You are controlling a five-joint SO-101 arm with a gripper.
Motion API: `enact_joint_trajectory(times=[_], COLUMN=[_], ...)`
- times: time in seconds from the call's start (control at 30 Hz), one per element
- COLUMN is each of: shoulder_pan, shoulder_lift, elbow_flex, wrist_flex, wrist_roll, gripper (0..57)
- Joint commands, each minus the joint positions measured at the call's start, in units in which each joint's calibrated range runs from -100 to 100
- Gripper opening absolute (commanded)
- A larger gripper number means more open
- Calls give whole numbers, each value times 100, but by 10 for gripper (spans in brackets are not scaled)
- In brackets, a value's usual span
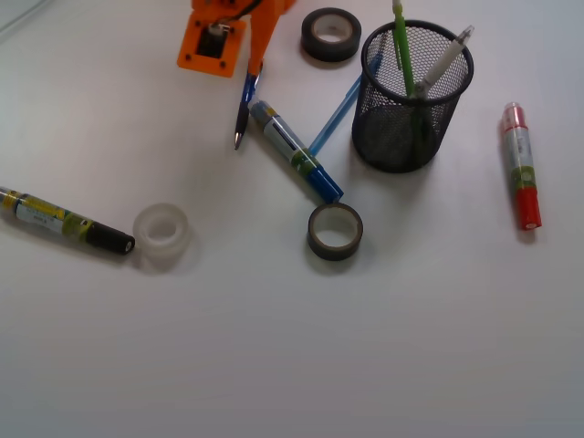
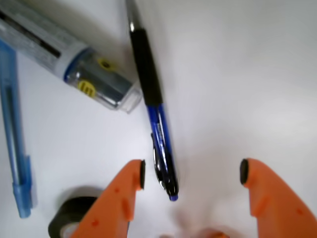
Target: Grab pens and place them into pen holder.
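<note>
Item: gripper (image 2: 190,173), orange, fingers apart and holding nothing. In the wrist view we see the clip end of the dark blue pen (image 2: 157,129) between the two pads, lying closer to the left-hand finger (image 2: 130,186) than to the other.

Item: dark blue pen, flat on the table (image 1: 292,347), near the top of the front view, at about 10 o'clock from the blue marker (image 1: 297,151). Its long axis runs almost 12 to 6 in the front view, metal tip toward 6 and clip end under the gripper. The marker's rear end lies just beside its black grip; we cannot tell whether they touch.

Item: pen holder (image 1: 412,99), at 3 o'clock from the pen, with a light green pen (image 1: 401,46) and a silver-grey pen (image 1: 444,62) standing in it.

Item: light blue pen (image 1: 342,108), on the table, partly behind the holder.

Handling note: we judge the grasp not yet made. We would centre the barrel between the pads, come down squarely, close across the axis, and stay clear of the marker.
</note>
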Motion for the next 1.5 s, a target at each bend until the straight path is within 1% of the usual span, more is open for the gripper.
enact_joint_trajectory(times=[0.0,0.1,0.23,0.27,0.47,0.83,1.2,1.27,1.3,1.47], shoulder_pan=[-133,-223,-492,-672,-933,-814,-298,-260,-246,-290], shoulder_lift=[-128,-128,-51,-17,348,1224,1283,1283,1283,1275], elbow_flex=[-31,-31,-22,15,458,621,766,1074,1554,2641], wrist_flex=[422,702,728,396,-803,-2439,-2605,-3034,-3734,-5834], wrist_roll=[34,93,117,112,83,83,78,78,78,78], gripper=[220,199,198,200,202,202,202,202,202,200])
